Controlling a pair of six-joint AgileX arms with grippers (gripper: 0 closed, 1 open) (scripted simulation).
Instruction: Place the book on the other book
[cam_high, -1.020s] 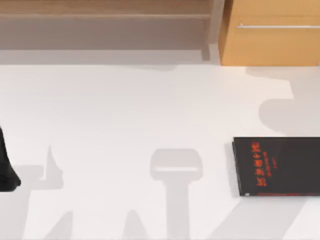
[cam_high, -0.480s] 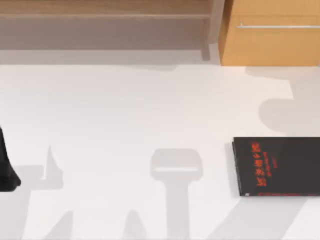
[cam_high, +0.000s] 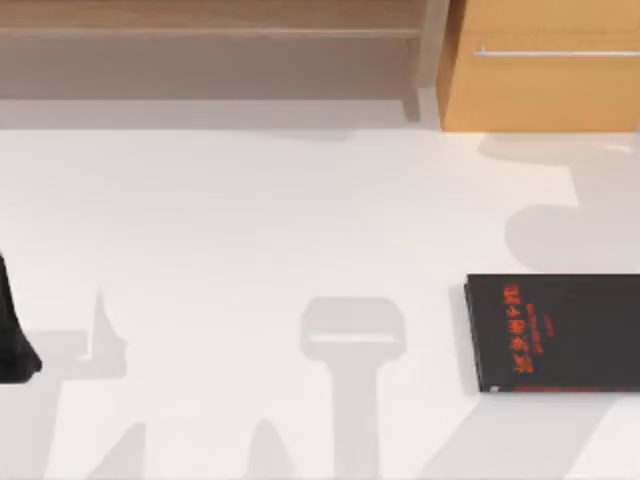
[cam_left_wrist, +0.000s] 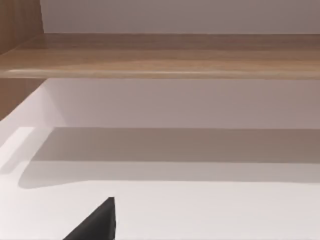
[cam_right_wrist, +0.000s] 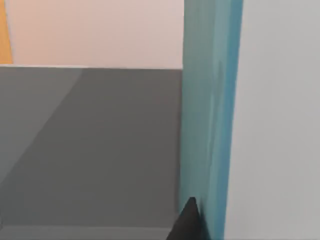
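Meanwhile, the right gripper's fingertip (cam_right_wrist: 189, 222) pressed against the teal book (cam_right_wrist: 210, 110), jaws apparently clamping it, while the black book (cam_high: 555, 332) lay flat on the table (cam_high: 250, 230); the left gripper's jaws couldn't be judged.

The white tabletop (cam_high: 250, 220) lies open ahead of the left tool (cam_left_wrist: 95, 225). The brown wooden shelf (cam_high: 200, 30) and orange cabinet (cam_high: 545, 80) wall its far edge; the flat black red-lettered book (cam_high: 555, 332) occupies the right side.
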